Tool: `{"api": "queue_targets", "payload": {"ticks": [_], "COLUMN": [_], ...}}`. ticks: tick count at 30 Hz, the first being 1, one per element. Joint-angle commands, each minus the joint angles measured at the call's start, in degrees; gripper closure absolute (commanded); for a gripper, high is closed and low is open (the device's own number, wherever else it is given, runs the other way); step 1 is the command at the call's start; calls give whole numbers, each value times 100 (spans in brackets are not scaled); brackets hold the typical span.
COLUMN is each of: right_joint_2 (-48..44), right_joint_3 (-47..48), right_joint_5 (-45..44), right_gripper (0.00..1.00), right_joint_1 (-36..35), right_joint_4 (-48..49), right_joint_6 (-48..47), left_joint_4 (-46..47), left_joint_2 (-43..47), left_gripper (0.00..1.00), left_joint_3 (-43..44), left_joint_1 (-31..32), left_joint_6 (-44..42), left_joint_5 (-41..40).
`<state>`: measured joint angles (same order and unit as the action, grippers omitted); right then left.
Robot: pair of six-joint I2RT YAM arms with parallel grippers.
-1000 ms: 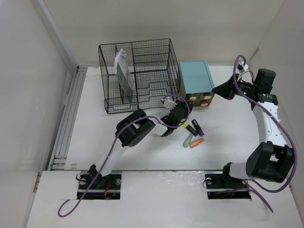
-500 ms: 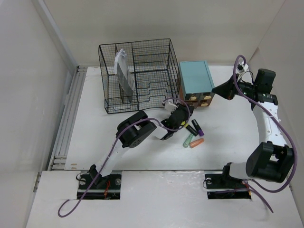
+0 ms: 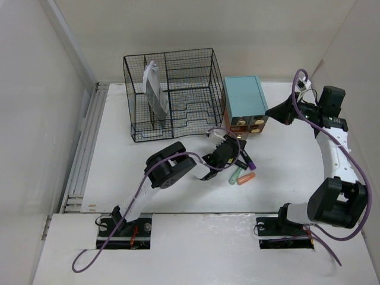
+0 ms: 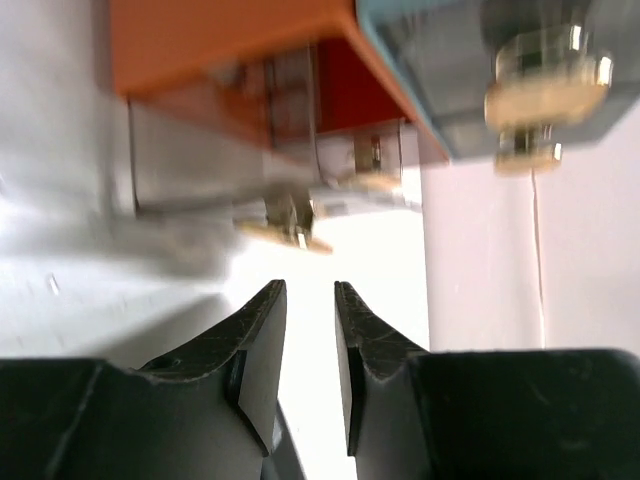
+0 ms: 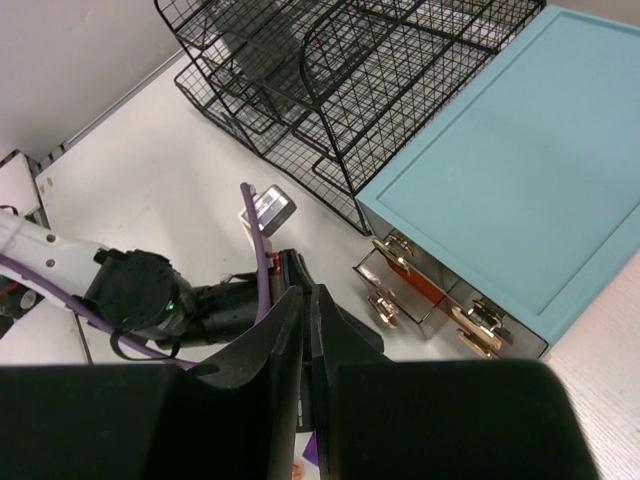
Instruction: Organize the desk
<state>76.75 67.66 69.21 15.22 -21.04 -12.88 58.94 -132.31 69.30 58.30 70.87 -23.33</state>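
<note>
The desk (image 3: pixel 119 172) is a white tabletop. My left gripper (image 3: pixel 233 145) reaches low toward the front of the teal drawer box (image 3: pixel 244 100), just above a few highlighters (image 3: pixel 240 176). In the left wrist view its jaws (image 4: pixel 308 288) stand a narrow gap apart with nothing between them, and a gold drawer handle (image 4: pixel 290 228) sits just ahead. One lower drawer (image 5: pixel 400 282) stands slightly pulled out. My right gripper (image 3: pixel 271 111) hangs shut and empty (image 5: pixel 305 290) above the box's right side.
A black wire-mesh organizer (image 3: pixel 172 92) holding a grey-white item (image 3: pixel 155 95) stands left of the drawer box. A grey rail (image 3: pixel 83 148) runs along the desk's left edge. Pale walls close in on three sides.
My left gripper has moved right and back, over the highlighters and a little away from the drawer fronts, with its jaws a little narrower. The right arm has not moved.
</note>
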Motion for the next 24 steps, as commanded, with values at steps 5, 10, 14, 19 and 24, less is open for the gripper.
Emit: {"api": "queue_targets", "payload": {"ticks": [5, 10, 14, 19, 24], "right_joint_2": [-116, -169, -169, -169, -169], "right_joint_3": [72, 72, 19, 19, 465], "right_joint_5": [225, 225, 225, 216, -328], "right_gripper": [87, 87, 87, 82, 58], "right_joint_1": [60, 112, 112, 112, 112], "right_joint_4": [56, 56, 56, -49, -1347], "right_joint_6": [-109, -109, -109, -179, -2034], "left_joint_4": [83, 188, 241, 31, -495], "left_joint_2": [496, 609, 1039, 1690, 2480], "left_gripper": [78, 78, 74, 58, 43], "left_joint_3": [-171, -355, -662, -882, -1137], "left_joint_1": [252, 357, 357, 304, 93], "left_joint_6": [-205, -275, -669, -1486, -2269], "left_joint_5": [57, 4, -241, -488, -137]}}
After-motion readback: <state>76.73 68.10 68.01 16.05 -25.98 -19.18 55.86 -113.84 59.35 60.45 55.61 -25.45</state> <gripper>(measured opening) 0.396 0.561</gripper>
